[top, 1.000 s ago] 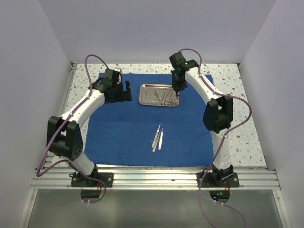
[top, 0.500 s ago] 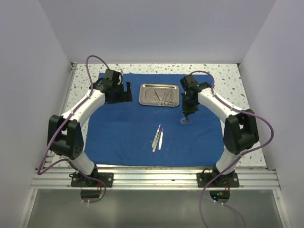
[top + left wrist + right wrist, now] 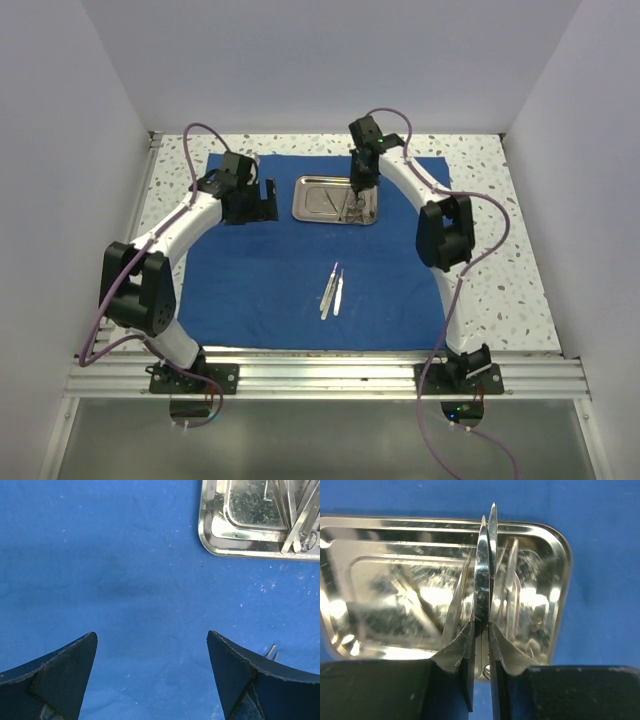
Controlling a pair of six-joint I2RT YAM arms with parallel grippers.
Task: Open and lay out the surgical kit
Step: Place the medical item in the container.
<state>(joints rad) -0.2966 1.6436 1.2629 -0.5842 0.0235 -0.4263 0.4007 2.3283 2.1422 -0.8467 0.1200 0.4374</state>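
Observation:
The royal-blue cloth [image 3: 250,270] lies spread flat on the table. On its far part sits the steel tray [image 3: 310,198], with thin instruments [image 3: 512,595] lying inside. My right gripper [image 3: 358,193] hangs over the tray's right half, shut on the scissors [image 3: 485,570]. In the right wrist view their closed blades point away from the right gripper [image 3: 481,630], above the tray [image 3: 380,580]. Three slim, pen-like instruments lie side by side on the cloth's middle. My left gripper [image 3: 262,200] is open just left of the tray, over bare cloth [image 3: 125,555], with the tray's corner [image 3: 240,535] ahead.
Speckled tabletop [image 3: 490,250] shows around the cloth on the right, left and far sides. White walls enclose the table on three sides. An aluminium rail [image 3: 320,375] carrying both arm bases runs along the near edge.
My right arm swung from the tray out over the cloth's right side and back above the tray, its jaws staying shut. The left arm and the three pen-like instruments did not move.

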